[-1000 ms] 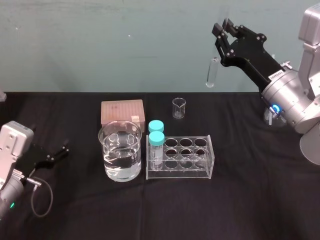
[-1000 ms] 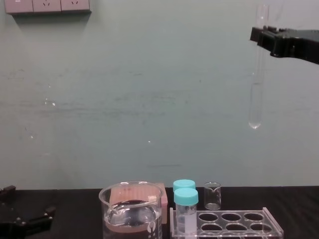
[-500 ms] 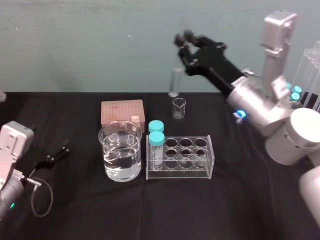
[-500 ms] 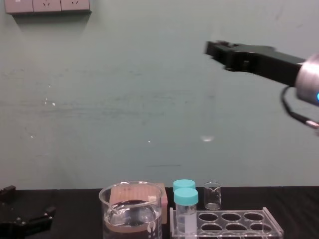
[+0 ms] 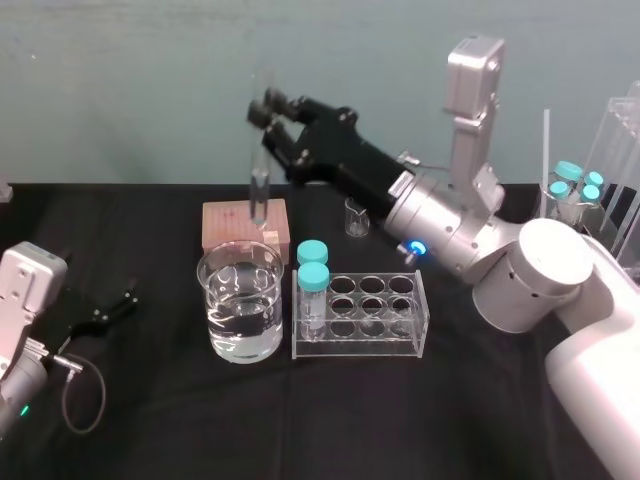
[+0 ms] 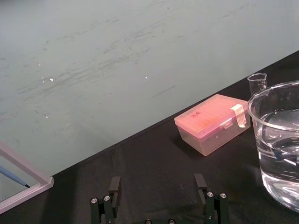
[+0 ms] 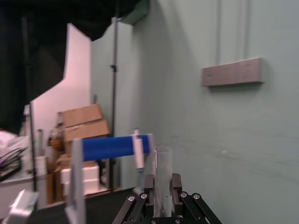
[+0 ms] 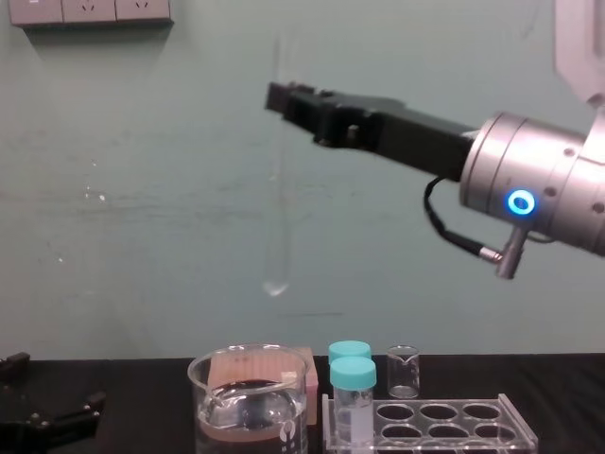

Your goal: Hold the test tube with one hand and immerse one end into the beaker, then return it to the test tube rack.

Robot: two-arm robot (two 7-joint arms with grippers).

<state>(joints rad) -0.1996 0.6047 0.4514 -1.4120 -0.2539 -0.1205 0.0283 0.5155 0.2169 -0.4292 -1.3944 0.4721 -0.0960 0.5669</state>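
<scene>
Right gripper (image 8: 282, 98) pinches the test tube (image 8: 277, 203) near its top. The tube hangs upright, well above the water-filled beaker (image 5: 215, 300) and roughly over it. Step judged: approach to immersion. Next move: straight descent, lower end inside the rim. Test tube rack (image 5: 405, 340) stands just beside the beaker. Left gripper (image 6: 159, 196) idle on the counter (image 5: 150, 430), spread.

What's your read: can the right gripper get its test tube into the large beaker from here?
Probably yes. The right gripper holds the test tube upright roughly above the beaker, whose mouth is open, with nothing between them. Left gripper sits parked.
</scene>
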